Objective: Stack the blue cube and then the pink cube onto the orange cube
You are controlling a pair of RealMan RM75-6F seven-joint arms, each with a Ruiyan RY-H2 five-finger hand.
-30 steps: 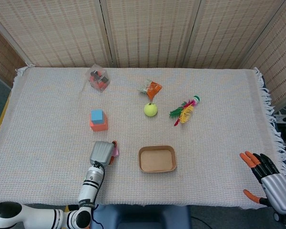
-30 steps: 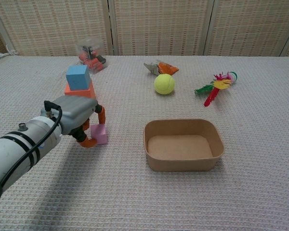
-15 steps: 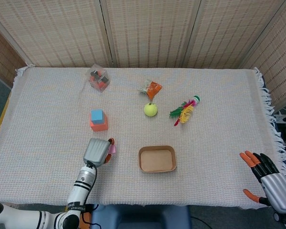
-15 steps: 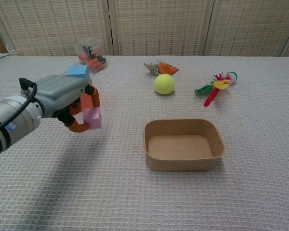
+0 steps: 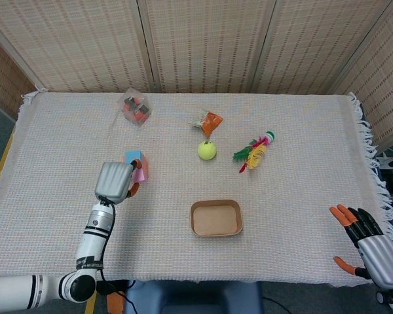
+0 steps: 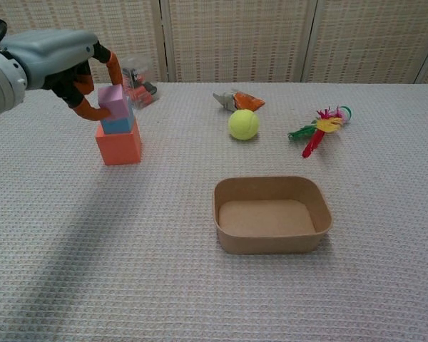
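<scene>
The orange cube [image 6: 119, 144] stands on the cloth at the left with the blue cube [image 6: 117, 125] on top of it. My left hand [image 6: 60, 63] holds the pink cube [image 6: 114, 100] right above the blue cube, between orange-tipped fingers [image 6: 115, 68]; whether the two cubes touch I cannot tell. In the head view the left hand [image 5: 114, 181] covers most of the stack, with only bits of the blue cube [image 5: 133, 156] and the pink cube [image 5: 140, 171] showing. My right hand [image 5: 372, 247] hangs open off the table's near right corner, holding nothing.
A shallow cardboard tray [image 6: 272, 214] sits in the near middle. Behind it lie a yellow tennis ball [image 6: 243, 124], an orange wrapper [image 6: 238, 100] and a feathered toy [image 6: 319, 128]. A clear packet of small parts [image 6: 135, 81] lies behind the stack.
My left hand lifted the pink cube off the cloth and carried it up and away from me, to just above the blue cube. The right hand stayed put.
</scene>
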